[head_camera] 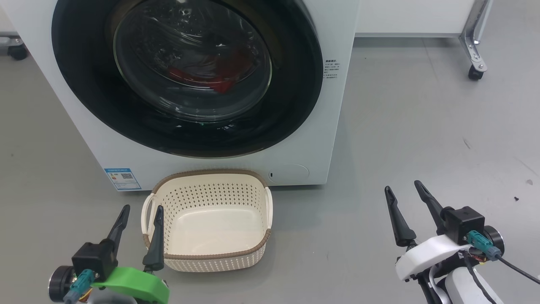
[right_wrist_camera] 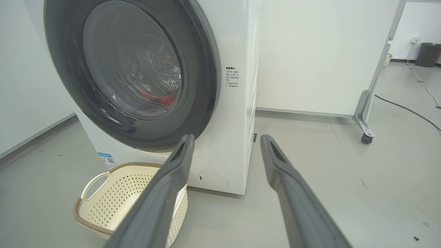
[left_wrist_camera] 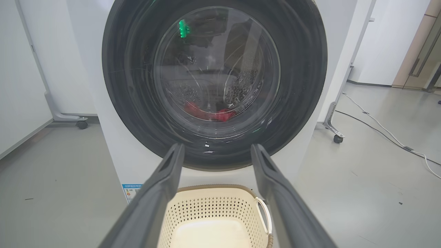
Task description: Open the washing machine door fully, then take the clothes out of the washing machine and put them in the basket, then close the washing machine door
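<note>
The white washing machine stands ahead with its round black door shut flat against the front. Red clothes lie low in the drum behind the glass window, also visible as clothes and clothes in the wrist views. The cream basket sits on the floor right before the machine, with nothing inside it. My left gripper is open, low at the basket's left handle. My right gripper is open over bare floor, right of the machine. Neither holds anything.
Grey floor spreads to the right. A wheeled metal frame leg stands at the back right, another caster at the back left. White wall panels stand behind the machine. A cable runs along the floor at the right.
</note>
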{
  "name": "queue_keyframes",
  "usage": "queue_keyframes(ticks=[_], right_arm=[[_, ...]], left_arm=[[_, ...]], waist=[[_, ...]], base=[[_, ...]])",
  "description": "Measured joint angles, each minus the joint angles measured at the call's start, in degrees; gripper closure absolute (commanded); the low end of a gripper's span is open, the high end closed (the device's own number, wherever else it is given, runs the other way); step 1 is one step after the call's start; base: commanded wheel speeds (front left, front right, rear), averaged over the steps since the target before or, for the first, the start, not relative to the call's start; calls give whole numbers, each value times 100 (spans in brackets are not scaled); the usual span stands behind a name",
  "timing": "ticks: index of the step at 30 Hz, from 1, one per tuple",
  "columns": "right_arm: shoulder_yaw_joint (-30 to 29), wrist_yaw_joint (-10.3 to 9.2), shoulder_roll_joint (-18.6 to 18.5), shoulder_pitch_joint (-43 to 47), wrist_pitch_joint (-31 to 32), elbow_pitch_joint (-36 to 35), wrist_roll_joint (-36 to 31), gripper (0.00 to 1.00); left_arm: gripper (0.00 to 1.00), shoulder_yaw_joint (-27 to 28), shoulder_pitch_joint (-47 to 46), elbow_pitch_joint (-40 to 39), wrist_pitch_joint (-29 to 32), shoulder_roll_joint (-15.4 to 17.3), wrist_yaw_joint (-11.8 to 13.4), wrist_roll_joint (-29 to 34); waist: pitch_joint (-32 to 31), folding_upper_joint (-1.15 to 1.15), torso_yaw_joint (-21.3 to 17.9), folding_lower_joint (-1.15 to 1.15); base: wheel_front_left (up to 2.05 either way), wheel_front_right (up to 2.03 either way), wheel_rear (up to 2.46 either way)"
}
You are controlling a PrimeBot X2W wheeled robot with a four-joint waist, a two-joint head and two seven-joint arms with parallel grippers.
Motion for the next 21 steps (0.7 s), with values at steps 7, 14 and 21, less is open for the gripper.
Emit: queue_keyframes(ticks=[7, 14, 21], right_arm=[[-114, -42, 53, 18, 0, 8, 0, 0], [-194, -44, 115, 50, 0, 11, 0, 0], [-221, -40, 151, 75, 0, 15, -27, 0]], left_arm=[[0, 45, 0, 66, 0, -55, 46, -2], [0, 54, 0, 110, 0, -83, 46, -2], [0, 60, -1, 136, 0, -87, 46, -2]], waist=[[-1, 0, 9, 0], [-10, 0, 13, 0], [-17, 0, -5, 0]], base=[[0, 0, 0], [0, 0, 0], [0, 0, 0]])
